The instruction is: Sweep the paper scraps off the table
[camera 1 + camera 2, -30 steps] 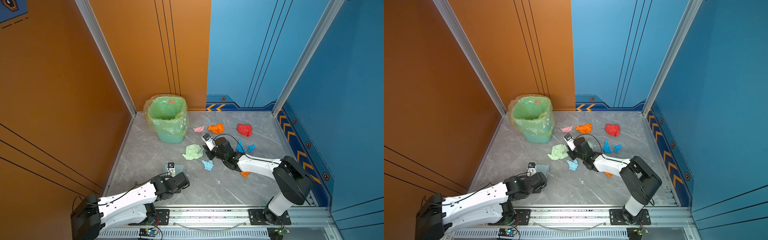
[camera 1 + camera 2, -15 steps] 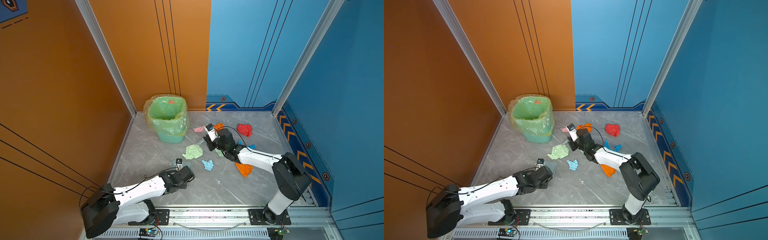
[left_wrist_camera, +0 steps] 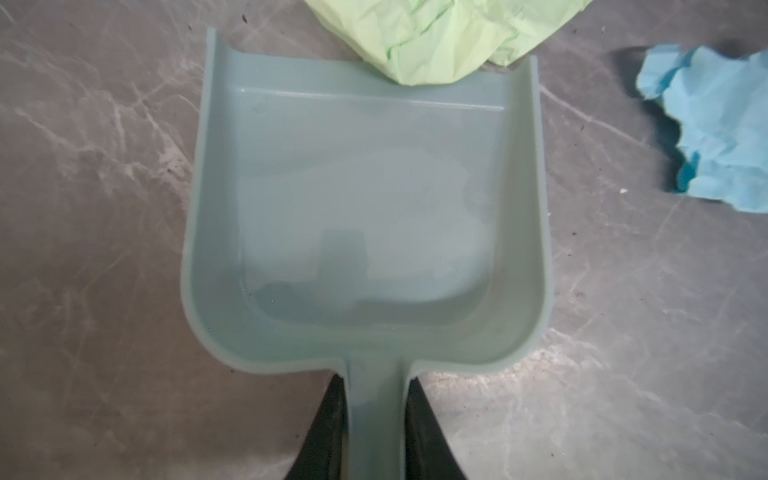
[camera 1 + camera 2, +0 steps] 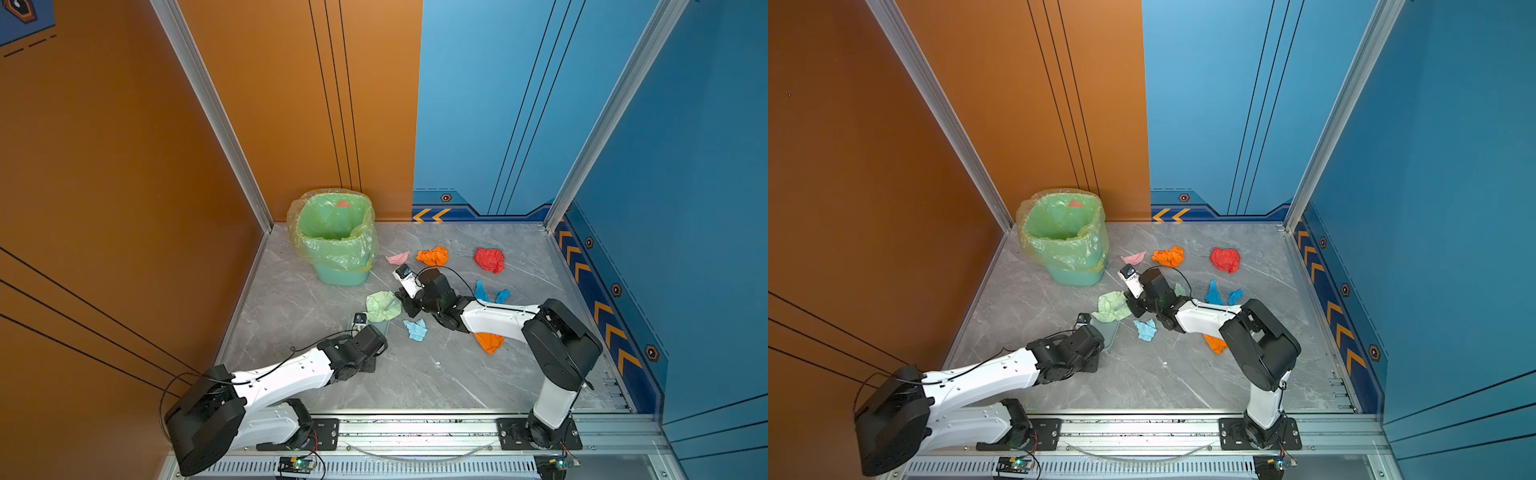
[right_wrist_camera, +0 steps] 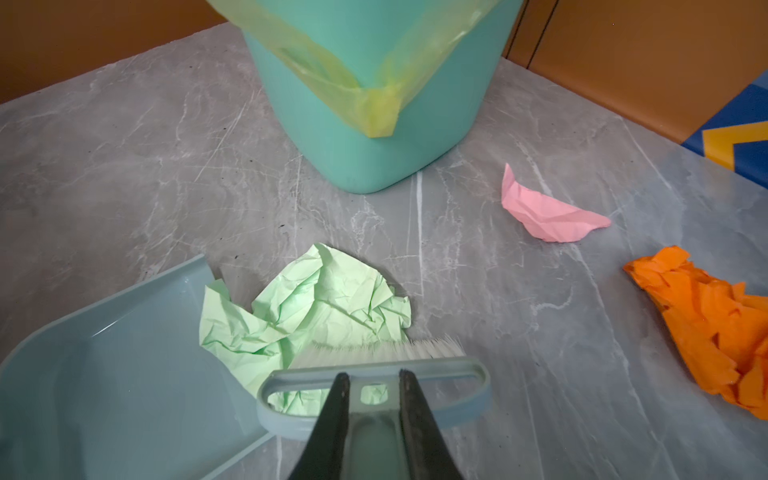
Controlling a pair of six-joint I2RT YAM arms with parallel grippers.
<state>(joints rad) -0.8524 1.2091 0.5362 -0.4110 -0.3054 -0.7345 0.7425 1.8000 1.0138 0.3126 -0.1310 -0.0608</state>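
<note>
1. Pale green scrap (image 5: pixel 307 307): a crumpled wad lying on the table (image 4: pixel 415 374) just ahead of the right gripper (image 5: pixel 371 376). It is touched by the white bristles of the brush (image 5: pixel 457 399) and overlaps the open lip of the dustpan (image 3: pixel 353 166). In the left wrist view only its near edge is seen, directly ahead of the left gripper (image 3: pixel 375 378).
2. Right gripper: the jaws are clamped on the brush handle. This grip is shown in the right wrist view alone; in both top views it is hidden beneath the wrist.
3. Left gripper: the jaws are clamped on the dustpan handle, as shown only in the left wrist view. The pan is laid flat on the table.
4. Light blue scrap (image 3: pixel 715 137): placed ahead of the left gripper, off towards the right arm and apart from the dustpan.
5. Pink scrap (image 5: pixel 548 212) and orange scrap (image 5: pixel 706 328): seen beyond the right gripper, with the pink one near the foot of the bin (image 5: pixel 374 124).
6. Shown only in the top views:
   - Red scrap (image 4: pixel 489 259): well beyond the right gripper.
   - Bright blue scraps (image 4: pixel 481 291): beside the right forearm.
   - Second orange scrap (image 4: pixel 489 341): behind the gripper, partly covered by the right arm.
</note>
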